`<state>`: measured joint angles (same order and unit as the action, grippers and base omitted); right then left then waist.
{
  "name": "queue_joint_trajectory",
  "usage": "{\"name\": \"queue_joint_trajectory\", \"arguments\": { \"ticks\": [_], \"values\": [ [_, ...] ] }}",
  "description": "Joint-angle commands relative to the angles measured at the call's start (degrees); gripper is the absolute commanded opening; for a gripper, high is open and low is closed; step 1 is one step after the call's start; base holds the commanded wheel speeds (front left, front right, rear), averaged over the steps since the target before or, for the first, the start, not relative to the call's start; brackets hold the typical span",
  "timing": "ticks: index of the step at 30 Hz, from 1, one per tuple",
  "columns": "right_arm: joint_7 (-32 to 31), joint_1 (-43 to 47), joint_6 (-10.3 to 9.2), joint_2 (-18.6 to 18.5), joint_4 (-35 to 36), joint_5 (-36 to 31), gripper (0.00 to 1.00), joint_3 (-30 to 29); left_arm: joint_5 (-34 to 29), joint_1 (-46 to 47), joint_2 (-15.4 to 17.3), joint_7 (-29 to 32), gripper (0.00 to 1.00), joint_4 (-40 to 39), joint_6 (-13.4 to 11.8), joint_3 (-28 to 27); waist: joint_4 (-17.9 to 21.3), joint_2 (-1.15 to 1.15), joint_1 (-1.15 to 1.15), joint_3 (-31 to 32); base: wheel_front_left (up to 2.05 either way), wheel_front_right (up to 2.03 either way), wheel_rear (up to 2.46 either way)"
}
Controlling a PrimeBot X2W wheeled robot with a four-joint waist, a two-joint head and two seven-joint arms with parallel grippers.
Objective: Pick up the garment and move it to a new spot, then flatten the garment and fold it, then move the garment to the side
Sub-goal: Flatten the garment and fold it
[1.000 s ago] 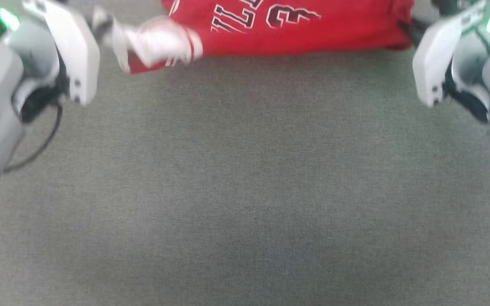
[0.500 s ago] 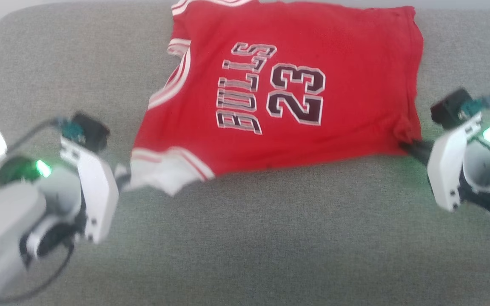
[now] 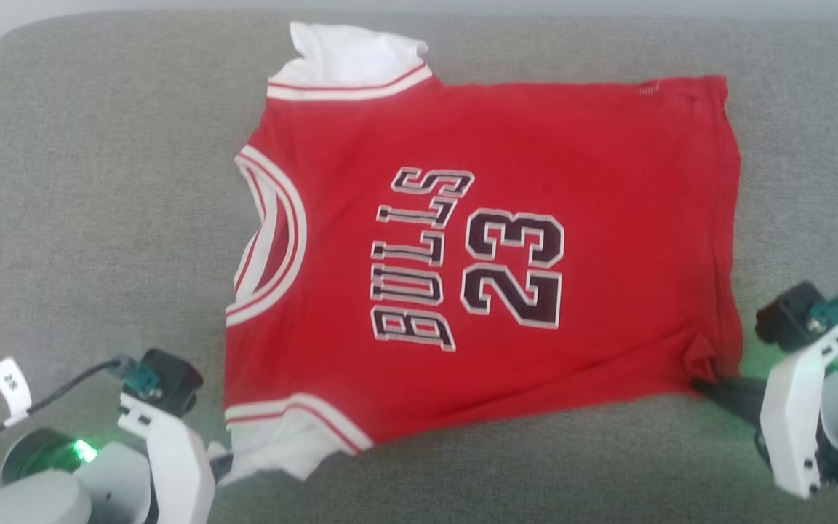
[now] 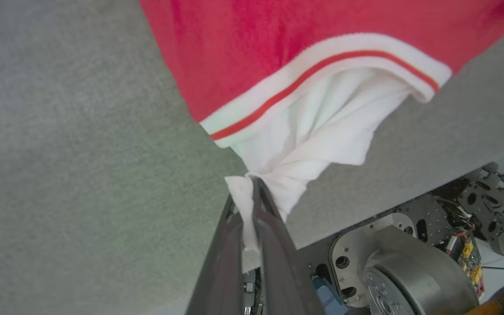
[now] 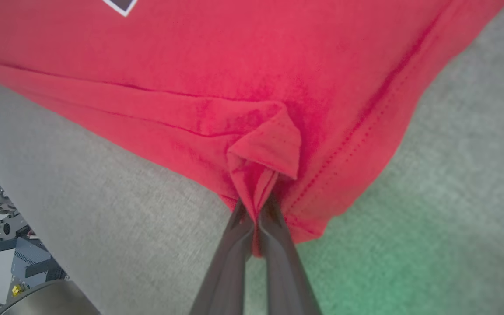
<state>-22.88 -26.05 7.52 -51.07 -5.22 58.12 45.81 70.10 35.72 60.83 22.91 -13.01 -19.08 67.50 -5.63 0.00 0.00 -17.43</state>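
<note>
The large bright red fabric jersey (image 3: 608, 182) lies spread on a grey padded surface (image 3: 99, 182). The left end effector (image 4: 252, 197) pinches its white sleeve (image 4: 322, 127) and the right end effector (image 5: 256, 214) its red hem corner (image 5: 269, 140), apparently tensioning it flat.

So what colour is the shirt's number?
Dark, white-outlined, on the red garment; best in head view.

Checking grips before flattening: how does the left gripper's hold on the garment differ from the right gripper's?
The left gripper pinches white sleeve fabric of the garment; the right gripper pinches a folded red hem corner. The left gripper holds the collar end, the right gripper the hem end. Both are shut on it.
</note>
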Motion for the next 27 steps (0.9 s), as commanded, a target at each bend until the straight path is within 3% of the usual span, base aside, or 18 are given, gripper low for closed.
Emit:
{"name": "queue_joint_trajectory", "arguments": {
  "ticks": [1,7,16,22,27],
  "values": [
    [-1.77,4.06,-0.06,-0.35,1.35,-0.02,0.00,-0.77,0.57,-1.63,0.95,0.41,0.00,-0.88,-1.07,0.34,0.25,0.00,0.00,0.09,0.00,0.00,0.00],
    [-2.86,10.18,-0.06,1.45,5.90,-2.89,0.00,-9.25,-0.08,-0.79,3.00,0.05,0.00,-3.15,-2.38,-0.51,0.99,0.00,0.00,0.46,0.00,0.00,0.00],
    [-4.61,12.95,-0.06,7.77,9.89,-9.90,0.00,-20.97,-5.90,7.43,4.72,0.78,0.00,-3.44,-0.61,-3.70,2.56,0.00,0.00,0.86,0.00,0.00,0.00],
    [-5.81,9.16,-0.06,12.93,10.08,-15.57,0.00,-26.23,-10.43,15.65,1.83,1.81,0.00,2.13,4.79,-5.55,3.74,0.00,0.00,0.03,0.00,0.00,0.00],
    [-6.34,2.73,-0.06,16.21,6.72,-20.33,0.00,-26.72,-13.26,23.02,-4.89,2.88,0.00,13.14,11.18,-5.55,4.38,0.00,0.00,-2.01,0.00,0.00,0.00]
  ]
}}
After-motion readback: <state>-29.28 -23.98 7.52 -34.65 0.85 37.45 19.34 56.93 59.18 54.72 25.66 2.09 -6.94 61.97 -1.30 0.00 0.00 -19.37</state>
